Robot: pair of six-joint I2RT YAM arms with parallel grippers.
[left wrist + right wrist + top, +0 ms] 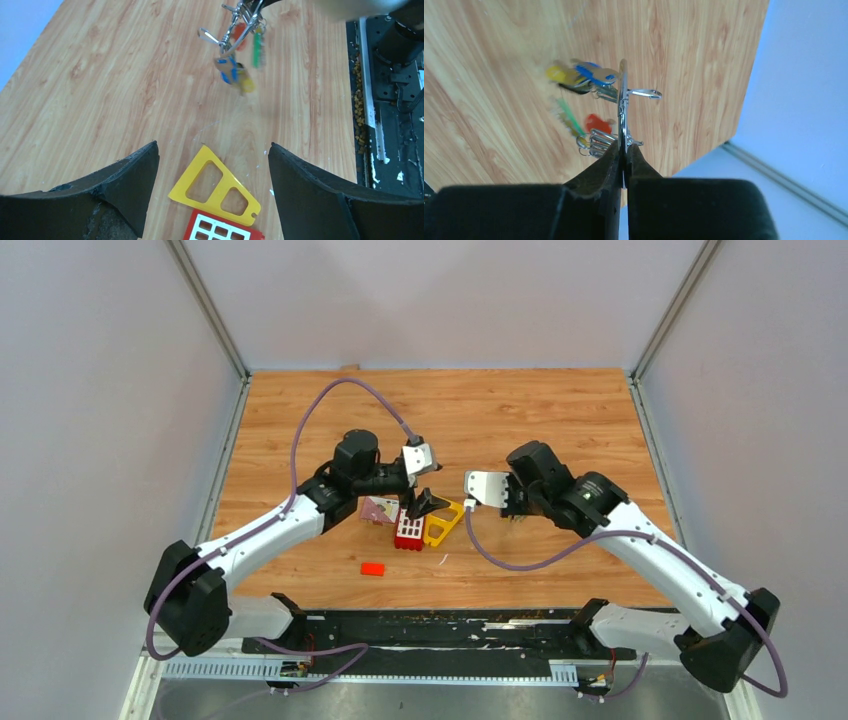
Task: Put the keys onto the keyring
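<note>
Two robot arms work over a wood-grain table (500,410). Nearest their bases, a small red block (373,568) lies alone on the boards. Beyond it, a red gridded block (408,530) sits against a yellow triangular frame (443,523), with a pinkish flat piece (379,508) just to their left. The left gripper (425,502) hangs over this cluster, its fingers (125,195) spread wide with nothing between them. Its wrist camera looks down past them onto the yellow frame and the top edge of the gridded block. To the right, apart from the cluster, the right gripper (624,150) has its fingers (599,170) pressed together on the rim of the keyring (623,100), a thin silver ring seen edge-on and clear of the table. The keys (584,80), with blue, yellow, green and red heads, all blurred, hang bunched from the ring beside a small silver clasp (646,93). Farther back, the boards run to the enclosure's pale walls (430,300).
</note>
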